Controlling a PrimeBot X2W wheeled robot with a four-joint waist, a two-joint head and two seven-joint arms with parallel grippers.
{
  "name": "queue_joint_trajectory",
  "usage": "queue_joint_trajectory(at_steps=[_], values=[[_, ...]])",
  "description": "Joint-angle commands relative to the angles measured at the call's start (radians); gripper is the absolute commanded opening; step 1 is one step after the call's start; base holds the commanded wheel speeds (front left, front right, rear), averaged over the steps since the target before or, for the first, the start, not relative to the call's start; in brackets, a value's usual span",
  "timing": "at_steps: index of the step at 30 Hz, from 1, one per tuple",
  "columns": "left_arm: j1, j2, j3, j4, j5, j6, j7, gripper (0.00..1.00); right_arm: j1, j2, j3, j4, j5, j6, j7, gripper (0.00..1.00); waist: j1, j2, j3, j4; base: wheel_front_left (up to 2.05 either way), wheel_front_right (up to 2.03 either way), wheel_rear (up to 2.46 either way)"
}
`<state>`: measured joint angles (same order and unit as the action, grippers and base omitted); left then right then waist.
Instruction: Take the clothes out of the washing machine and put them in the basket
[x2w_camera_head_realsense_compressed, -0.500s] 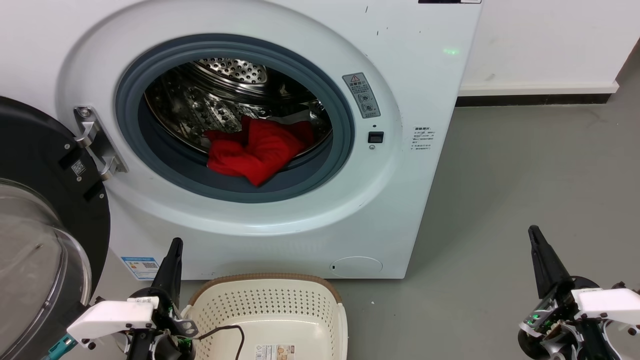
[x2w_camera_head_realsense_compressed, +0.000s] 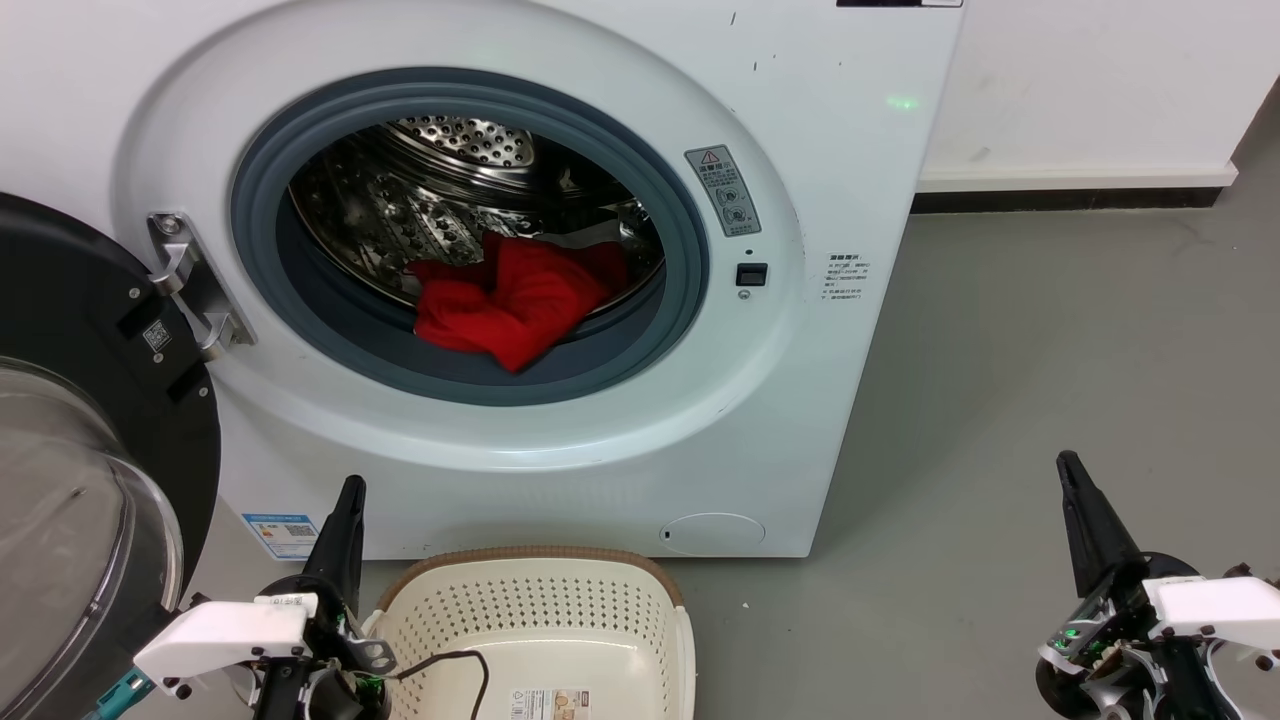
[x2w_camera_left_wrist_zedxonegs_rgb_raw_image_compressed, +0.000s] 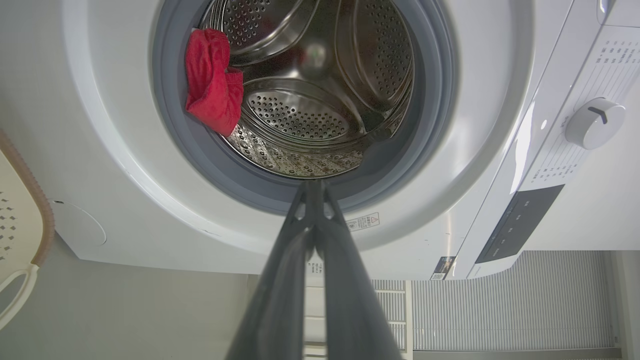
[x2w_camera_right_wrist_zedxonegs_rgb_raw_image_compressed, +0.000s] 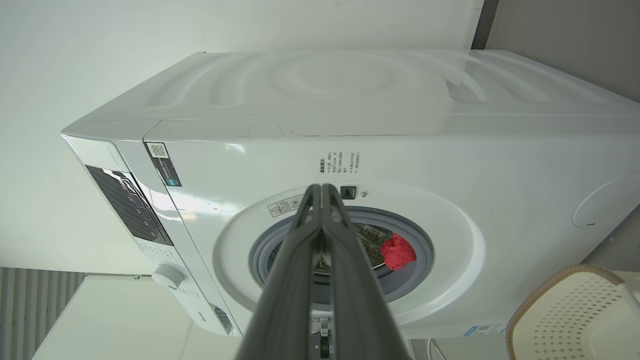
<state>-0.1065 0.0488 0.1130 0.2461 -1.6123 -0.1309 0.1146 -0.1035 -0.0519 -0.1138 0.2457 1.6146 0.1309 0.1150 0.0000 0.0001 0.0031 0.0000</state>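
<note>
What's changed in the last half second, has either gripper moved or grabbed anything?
Nothing visibly changed. The left gripper and right gripper stay shut, low and holding nothing. The clothes still lie in the washing machine, and the basket stays in front of it.

The large white front-loading washing machine (x2w_camera_head_realsense_compressed: 850, 200) has a smooth, glossy painted shell that carries soft highlights. Its grey rubber door ring (x2w_camera_head_realsense_compressed: 690, 300) is matt, and the perforated steel drum (x2w_camera_head_realsense_compressed: 400, 210) inside is bright and mirror-like. The bright red clothes (x2w_camera_head_realsense_compressed: 510, 295) are soft, matt cloth, crumpled into folds. The round door (x2w_camera_head_realsense_compressed: 60, 300) has a black, matt rim that looks like plastic around clear, glossy glass; its hinge (x2w_camera_head_realsense_compressed: 195, 285) is bare polished metal. The small cream basket (x2w_camera_head_realsense_compressed: 540, 610) is smooth plastic punched with holes, with a rougher, braided-looking brown rim and a paper label (x2w_camera_head_realsense_compressed: 550, 705) on its bottom. The grey floor (x2w_camera_head_realsense_compressed: 1050, 330) is smooth and dull. The left end effector (x2w_camera_head_realsense_compressed: 350, 495) and the right end effector (x2w_camera_head_realsense_compressed: 1070, 470) have long, dark, matt fingers.
</note>
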Motion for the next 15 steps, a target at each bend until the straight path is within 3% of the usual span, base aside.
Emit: queue_joint_trajectory(at_steps=[1,13,14,15], values=[[-0.007,0.003,0.002,-0.001,0.000,-0.002,0.001,0.00,-0.014,0.003,0.000,0.001,-0.005,0.000,-0.001,0.00,0.0000,-0.0001,0.000,0.000,0.00,0.00,0.00],[-0.007,0.003,0.002,-0.001,0.000,-0.002,0.001,0.00,-0.014,0.003,0.000,0.001,-0.005,0.000,-0.001,0.00,0.0000,-0.0001,0.000,0.000,0.00,0.00,0.00],[0.000,0.000,0.000,0.000,0.000,0.000,0.000,1.00,0.000,0.000,0.000,0.000,0.000,0.000,0.000,1.00,0.0000,-0.0001,0.000,0.000,0.00,0.00,0.00],[0.004,-0.001,-0.001,0.007,0.000,0.000,0.000,1.00,0.003,0.000,0.000,0.006,0.000,0.000,0.000,1.00,0.0000,-0.0001,0.000,0.000,0.00,0.00,0.00]])
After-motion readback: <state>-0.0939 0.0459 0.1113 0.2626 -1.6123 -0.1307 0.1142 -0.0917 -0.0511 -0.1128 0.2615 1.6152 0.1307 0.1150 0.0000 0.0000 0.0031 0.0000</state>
